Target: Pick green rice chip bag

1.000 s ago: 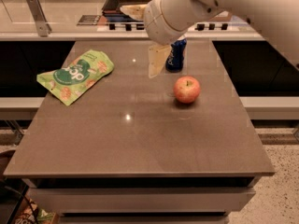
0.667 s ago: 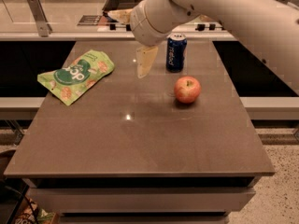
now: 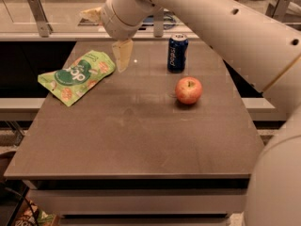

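The green rice chip bag [image 3: 77, 76] lies flat on the left side of the brown table [image 3: 141, 135], light green with a dark green round logo. My gripper [image 3: 106, 37] hangs above the table's far left part, just right of and above the bag's upper right corner. It is open and empty. One pale fingertip [image 3: 122, 58] points down beside the bag, the other [image 3: 91, 14] points left behind it. The gripper does not touch the bag.
A blue can [image 3: 178, 53] stands upright at the back middle. A red apple [image 3: 188, 90] sits in front of it. My white arm [image 3: 225, 27] crosses the upper right. A counter with metal posts [image 3: 38, 15] runs behind the table.
My gripper has moved left, away from the blue can and toward the green bag. The bag, can and apple have not moved.
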